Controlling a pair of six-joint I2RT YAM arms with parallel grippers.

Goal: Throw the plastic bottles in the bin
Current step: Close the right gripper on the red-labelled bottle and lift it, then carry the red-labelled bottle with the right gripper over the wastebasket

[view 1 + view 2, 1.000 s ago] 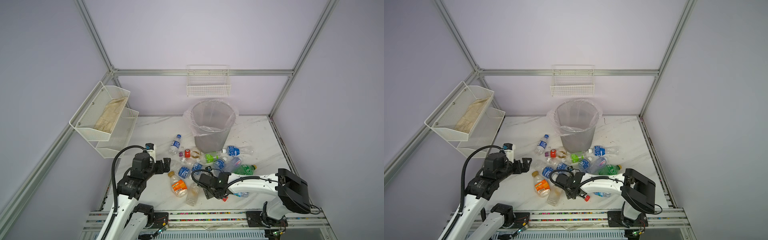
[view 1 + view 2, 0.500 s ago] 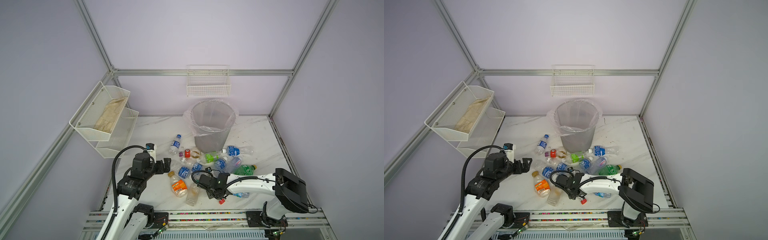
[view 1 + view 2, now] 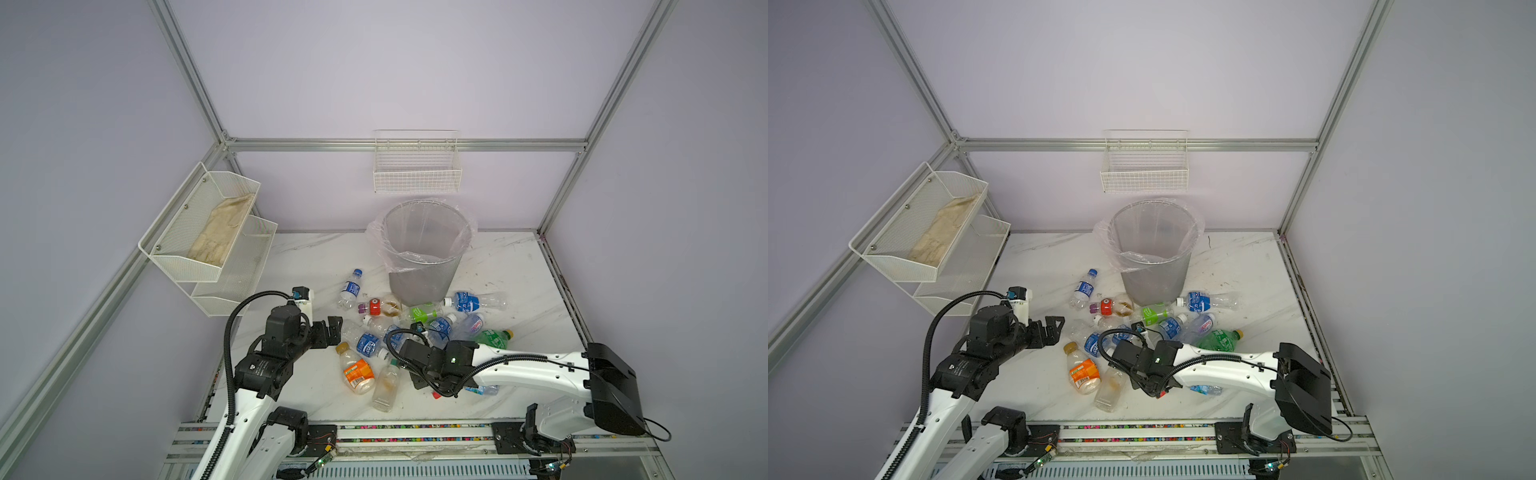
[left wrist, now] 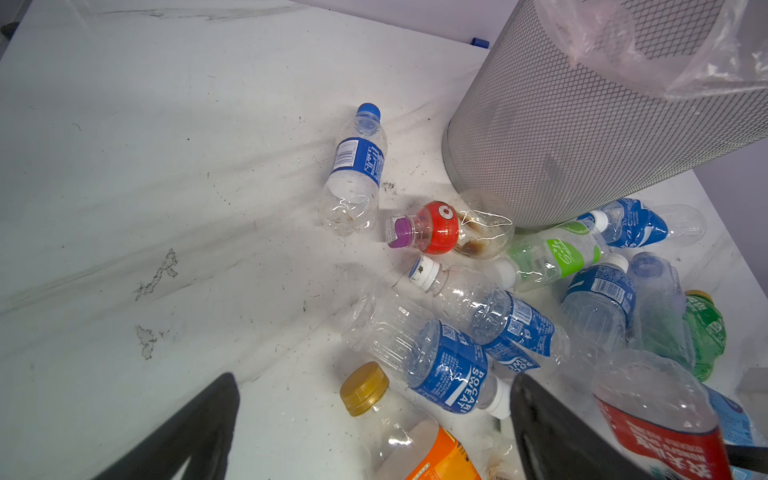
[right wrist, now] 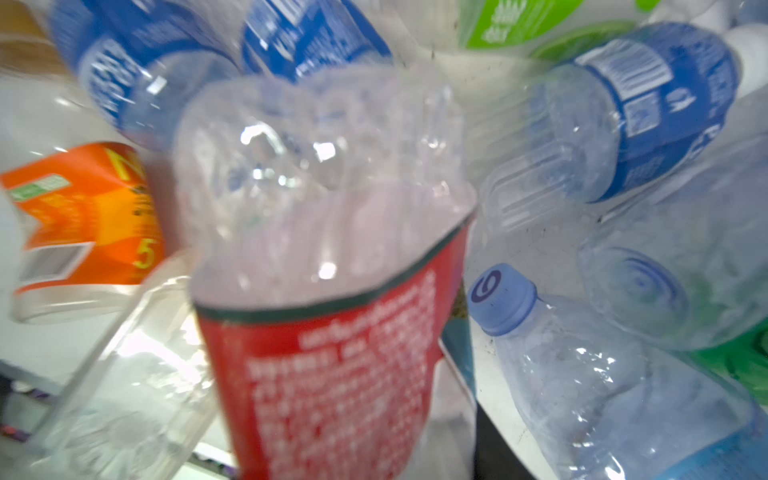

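Moved: right fingers have narrowed since a second ago and now close on the red-label bottle (image 5: 332,374); its red cap (image 3: 436,395) has slid a little toward the orange-label bottle (image 3: 356,371). Left arm unchanged as far as I see.
Right gripper (image 3: 420,378): low over the near side of the pile, holding the red-label bottle around its label. My wrist view is blurred.
Left gripper (image 3: 336,330): fingers wide, holding nothing, above the counter (image 3: 519,291) just beside the pile's left edge.
Plastic bottles (image 3: 436,328): lying on the counter in front of the bin, a few touching its base. One blue-capped bottle (image 3: 350,286) lies slightly apart on the left; the green bottle (image 3: 492,337) is at the right edge.
Bin (image 3: 419,282): upright at the back middle of the counter, clear liner folded over the rim.
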